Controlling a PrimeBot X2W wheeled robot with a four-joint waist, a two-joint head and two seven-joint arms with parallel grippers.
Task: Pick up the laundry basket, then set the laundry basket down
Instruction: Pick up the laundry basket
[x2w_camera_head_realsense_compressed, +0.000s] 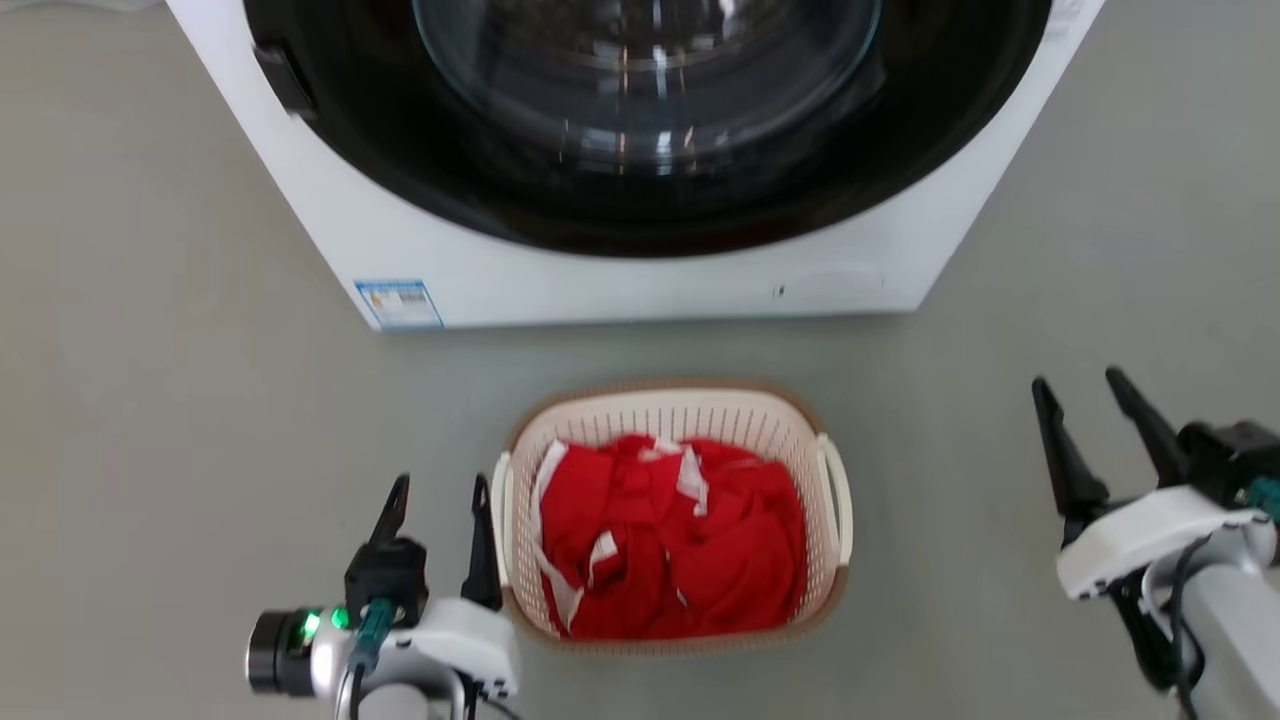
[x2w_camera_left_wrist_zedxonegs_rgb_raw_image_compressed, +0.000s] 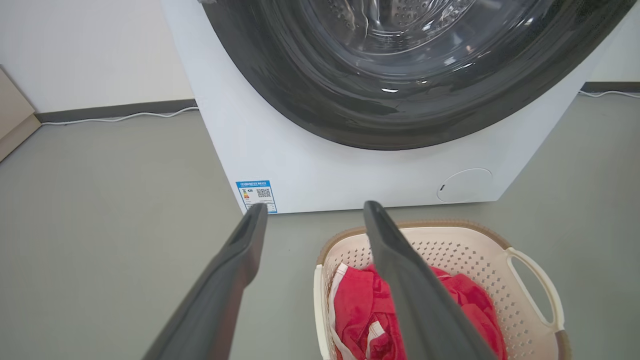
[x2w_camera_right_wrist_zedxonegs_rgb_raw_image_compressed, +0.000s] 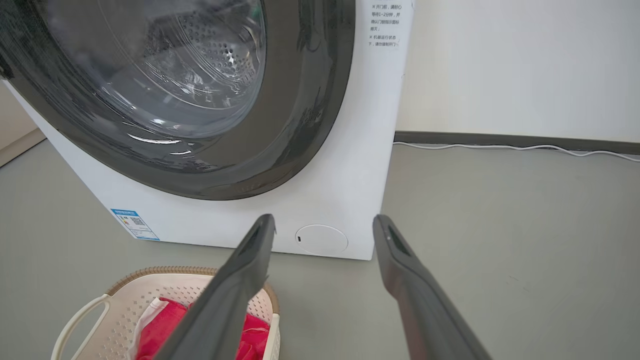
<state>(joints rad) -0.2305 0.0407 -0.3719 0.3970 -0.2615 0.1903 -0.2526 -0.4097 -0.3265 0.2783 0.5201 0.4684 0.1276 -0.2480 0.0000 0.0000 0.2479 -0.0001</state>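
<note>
Seen from the head, a plain grey floor (x2w_camera_head_realsense_compressed: 150, 450) runs under everything. A white washer (x2w_camera_head_realsense_compressed: 640, 290) stands at the top, with a dark round door (x2w_camera_head_realsense_compressed: 640, 200) and a blue sticker (x2w_camera_head_realsense_compressed: 398, 303) at its lower left corner. The laundry basket (x2w_camera_head_realsense_compressed: 675, 415) sits on the floor in front of the washer, a strip of bare floor between them, with red clothes (x2w_camera_head_realsense_compressed: 690, 540) trimmed in white heaped inside. The left gripper (x2w_camera_head_realsense_compressed: 441, 487) stands at the basket's left side, fingers spread and holding nothing. Its inner finger is just beside the white left handle (x2w_camera_head_realsense_compressed: 501, 520); whether they touch I cannot tell. The right gripper (x2w_camera_head_realsense_compressed: 1078, 382) hangs well apart from the right handle (x2w_camera_head_realsense_compressed: 838, 500), fingers likewise spread and empty, with open floor between. From the left wrist, one of the two parted fingers crosses in front of the basket's near corner. Bare floor stretches away on the left to a pale wall (x2w_camera_left_wrist_zedxonegs_rgb_raw_image_compressed: 90, 50), a dark baseboard (x2w_camera_left_wrist_zedxonegs_rgb_raw_image_compressed: 75, 113) and a white cable (x2w_camera_left_wrist_zedxonegs_rgb_raw_image_compressed: 120, 119) lying along it. A round cover (x2w_camera_left_wrist_zedxonegs_rgb_raw_image_compressed: 465, 185) shows low on the washer's front. From the right wrist, the basket lies at the lower left, partly behind the left finger. Wide bare floor opens on the right up to the wall, baseboard and cable.
</note>
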